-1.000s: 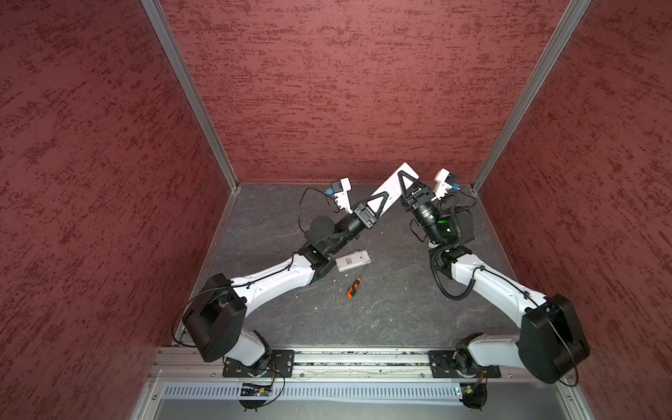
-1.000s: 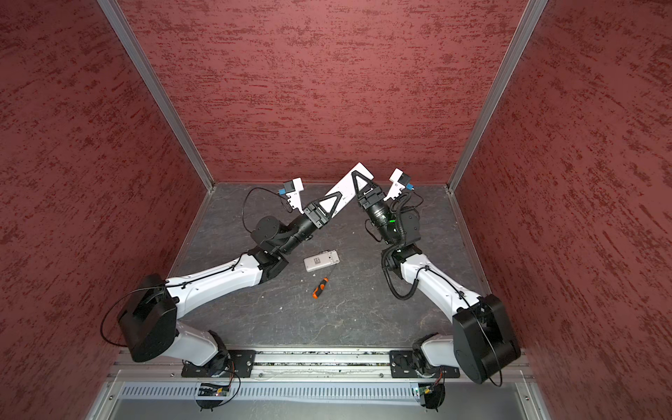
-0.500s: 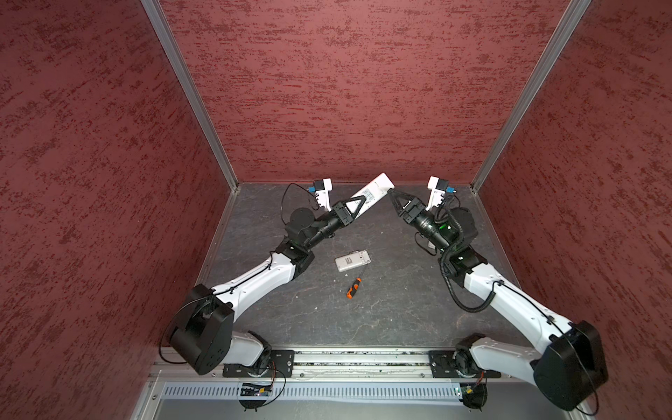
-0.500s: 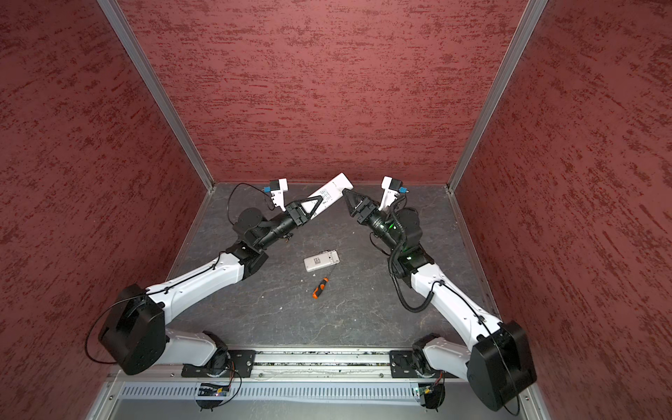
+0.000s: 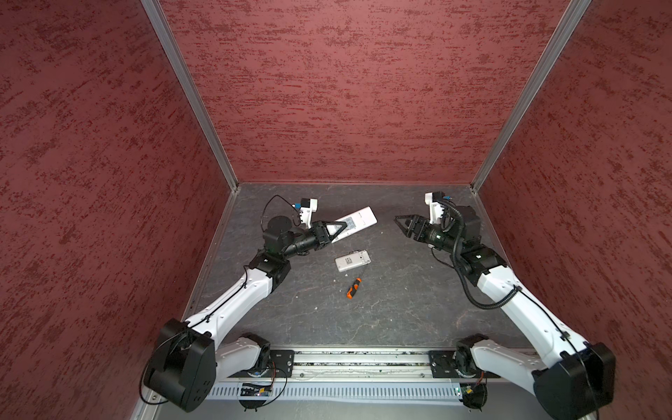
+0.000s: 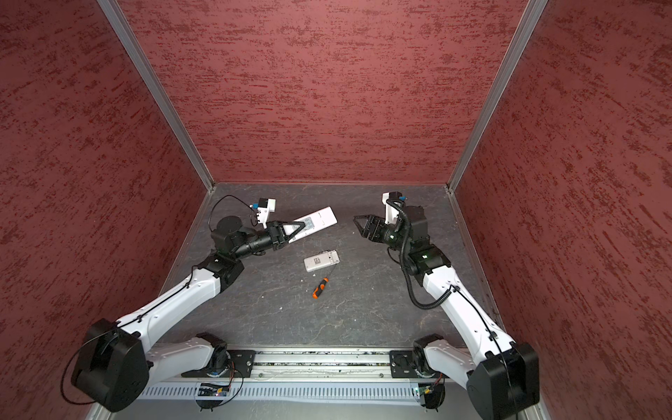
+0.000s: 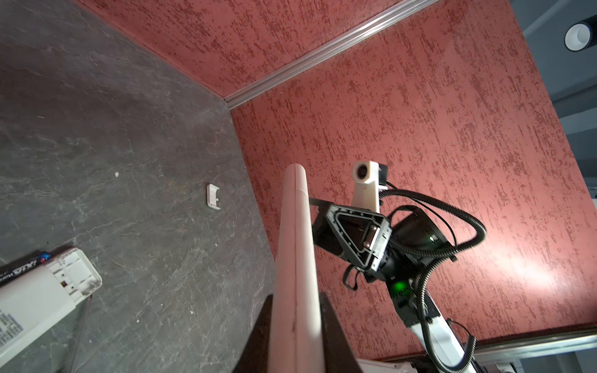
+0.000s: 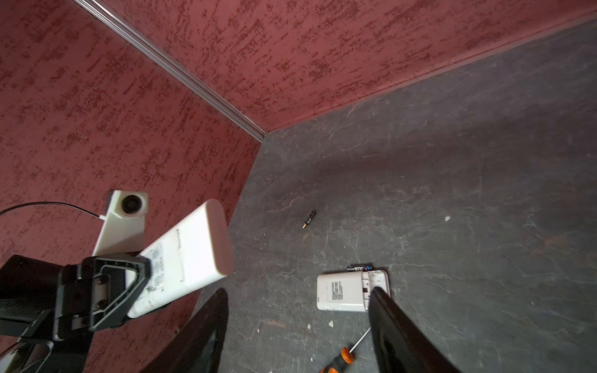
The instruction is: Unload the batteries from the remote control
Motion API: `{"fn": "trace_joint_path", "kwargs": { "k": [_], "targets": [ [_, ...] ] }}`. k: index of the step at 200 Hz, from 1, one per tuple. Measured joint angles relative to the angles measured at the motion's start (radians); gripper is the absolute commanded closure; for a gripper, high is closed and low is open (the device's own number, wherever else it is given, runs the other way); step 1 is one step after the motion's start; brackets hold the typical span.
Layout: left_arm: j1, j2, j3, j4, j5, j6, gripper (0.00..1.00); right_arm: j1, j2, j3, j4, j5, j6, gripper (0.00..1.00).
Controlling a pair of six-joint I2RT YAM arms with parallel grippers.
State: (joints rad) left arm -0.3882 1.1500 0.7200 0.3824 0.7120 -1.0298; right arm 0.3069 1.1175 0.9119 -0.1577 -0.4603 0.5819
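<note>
White remotes are numbering two: left jaws are clamping the long remote [image 5: 358, 219]; the short remote [image 5: 352, 260] is lying on the bench [image 5: 400, 312]. Right jaws are gaping, empty. Two batteries are lying there: one battery [image 8: 359, 267] touching the short remote's 12 o'clock edge, another battery [image 8: 309, 219] loose around 11 o'clock. One screwdriver [image 5: 353, 288] is lying at 6 o'clock.

**Hidden or cut off**

The held remote [image 5: 360, 220] has its near end buried between the left gripper's [image 5: 342, 229] fingers. In the left wrist view the lying remote [image 7: 42, 300] and the battery [image 7: 19, 269] beside it run off the picture's edge. A right gripper [image 8: 298, 290] finger [image 8: 403, 339] covers that remote's corner, and the screwdriver [image 8: 342, 358] handle is cropped. The loose battery [image 8: 309, 219] is a speck, its markings unreadable.
</note>
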Motion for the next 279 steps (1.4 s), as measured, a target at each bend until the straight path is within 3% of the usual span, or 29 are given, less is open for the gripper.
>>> {"fn": "trace_joint_path", "kwargs": {
  "k": [44, 127, 248, 279],
  "targets": [
    [0.008, -0.025, -0.022, -0.035, 0.063, 0.005, 1.00, -0.003, 0.021, 0.032, -0.053, -0.103, -0.058, 0.38],
    [-0.038, 0.049, -0.023, -0.018, 0.102, -0.010, 1.00, 0.034, 0.120, 0.111, -0.072, -0.297, -0.126, 0.40],
    [-0.072, 0.103, -0.023, 0.087, 0.106, -0.040, 1.00, 0.104, 0.172, 0.179, -0.199, -0.259, -0.246, 0.41],
    [-0.082, 0.101, -0.023, 0.105, 0.101, -0.042, 1.00, 0.111, 0.178, 0.180, -0.207, -0.260, -0.250, 0.47]
  ]
}}
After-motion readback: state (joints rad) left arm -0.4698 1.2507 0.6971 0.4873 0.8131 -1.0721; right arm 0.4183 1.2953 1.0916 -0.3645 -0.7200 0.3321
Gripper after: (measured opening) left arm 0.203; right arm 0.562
